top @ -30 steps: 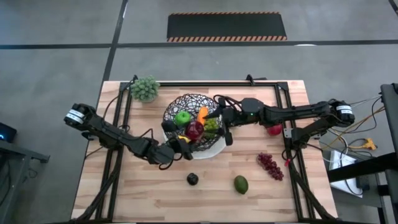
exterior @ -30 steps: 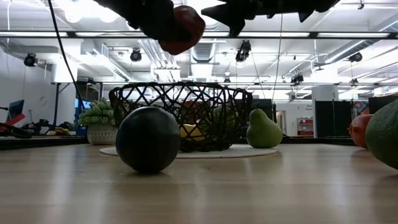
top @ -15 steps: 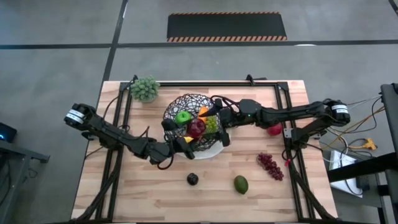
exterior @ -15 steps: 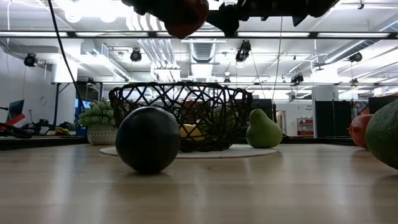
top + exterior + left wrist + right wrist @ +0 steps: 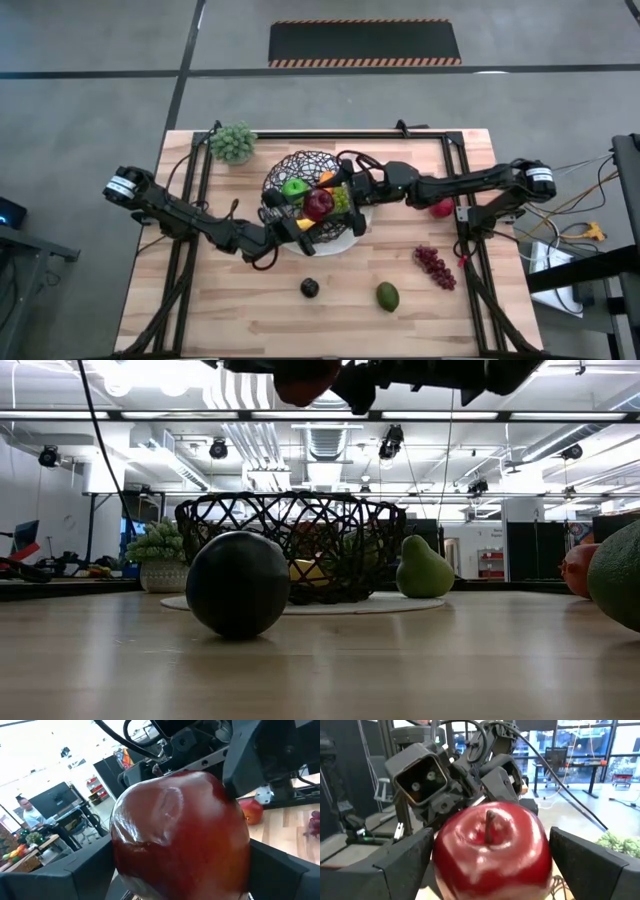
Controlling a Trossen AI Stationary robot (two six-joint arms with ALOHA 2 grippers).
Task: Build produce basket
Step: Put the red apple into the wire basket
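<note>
On the wooden counter (image 5: 250, 310), near edge: dark plum (image 5: 310, 288), avocado (image 5: 387, 296), grapes (image 5: 435, 266). Mid-counter, left jaws (image 5: 305, 216) pinch a red apple (image 5: 318, 205) above the basket (image 5: 300, 170); right jaws (image 5: 345, 200) spread beside it. Far-left corner: leafy cluster (image 5: 233, 142)

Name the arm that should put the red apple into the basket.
Left. The left gripper already holds the red apple right above the basket, so it likely only needs to lower and release. The right gripper merely faces the apple from the other side.
</note>
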